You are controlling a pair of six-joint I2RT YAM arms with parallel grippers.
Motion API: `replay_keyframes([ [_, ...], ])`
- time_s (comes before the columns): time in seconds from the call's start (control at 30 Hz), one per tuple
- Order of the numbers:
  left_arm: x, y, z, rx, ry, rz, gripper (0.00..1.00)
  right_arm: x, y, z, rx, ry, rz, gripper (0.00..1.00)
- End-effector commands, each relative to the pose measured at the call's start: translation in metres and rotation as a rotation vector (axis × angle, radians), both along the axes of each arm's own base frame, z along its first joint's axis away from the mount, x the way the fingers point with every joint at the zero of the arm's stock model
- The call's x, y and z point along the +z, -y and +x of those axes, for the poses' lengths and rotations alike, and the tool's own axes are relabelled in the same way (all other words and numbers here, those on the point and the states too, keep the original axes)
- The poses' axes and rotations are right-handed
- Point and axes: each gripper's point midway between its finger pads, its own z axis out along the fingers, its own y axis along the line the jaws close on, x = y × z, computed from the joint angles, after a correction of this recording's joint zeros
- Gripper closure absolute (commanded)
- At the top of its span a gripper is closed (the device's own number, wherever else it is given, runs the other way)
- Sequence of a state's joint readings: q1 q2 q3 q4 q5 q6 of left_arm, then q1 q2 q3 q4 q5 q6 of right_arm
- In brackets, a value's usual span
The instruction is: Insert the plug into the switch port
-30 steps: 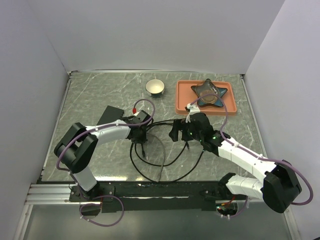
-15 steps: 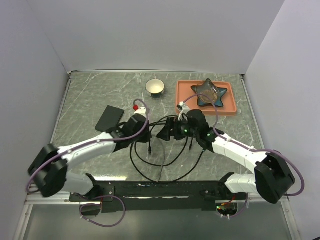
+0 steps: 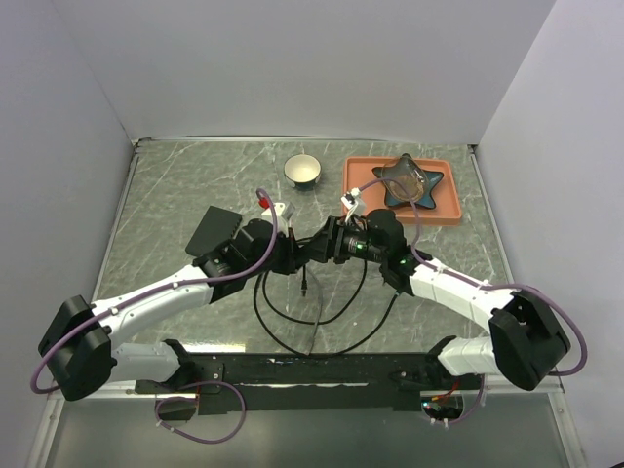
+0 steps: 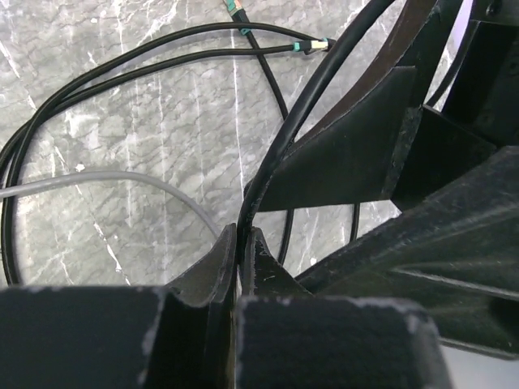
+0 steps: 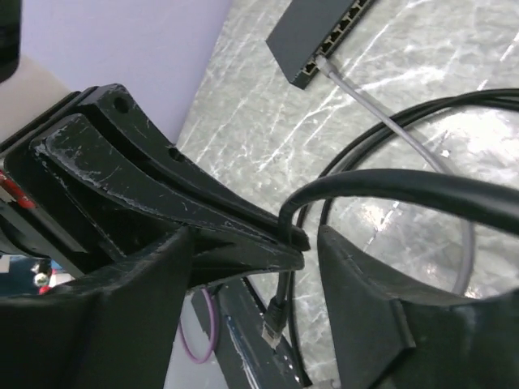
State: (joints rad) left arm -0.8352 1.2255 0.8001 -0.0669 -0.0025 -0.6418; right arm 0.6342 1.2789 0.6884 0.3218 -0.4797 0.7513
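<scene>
The black switch (image 3: 214, 229) lies on the marble table at centre left; it also shows in the right wrist view (image 5: 316, 36), its row of ports facing right. My left gripper (image 3: 291, 255) is shut on the black cable (image 4: 268, 162), pinched between its fingertips (image 4: 223, 259) just above the plug. The plug (image 5: 274, 314) dangles below that grip, off the table (image 3: 305, 289). My right gripper (image 3: 320, 252) is open, its two fingers (image 5: 381, 316) straddling the left gripper's tip and the cable. The rest of the cable loops on the table (image 3: 283, 327).
A grey cable (image 5: 381, 113) is plugged into one port of the switch. An orange tray (image 3: 353, 190) with a dark star-shaped dish (image 3: 408, 182) stands at the back right. A white cup (image 3: 303, 170) stands at the back centre.
My left arm has stretched out and lifted the cable end, so the plug now hangs free. My right gripper has moved left and closed in on the left gripper's tip.
</scene>
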Motion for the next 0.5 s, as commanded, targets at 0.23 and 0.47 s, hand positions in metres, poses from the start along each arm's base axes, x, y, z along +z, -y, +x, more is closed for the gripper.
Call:
replay_keyframes([
  [0.23, 0.038, 0.016, -0.016, -0.131, 0.111, -0.132, 0.96, 0.018, -0.011, 0.020, -0.045, 0.006, 0.085, 0.93],
  [0.47, 0.049, 0.014, -0.023, -0.154, 0.157, -0.158, 0.92, 0.024, -0.003, 0.025, -0.090, 0.036, 0.081, 1.00],
])
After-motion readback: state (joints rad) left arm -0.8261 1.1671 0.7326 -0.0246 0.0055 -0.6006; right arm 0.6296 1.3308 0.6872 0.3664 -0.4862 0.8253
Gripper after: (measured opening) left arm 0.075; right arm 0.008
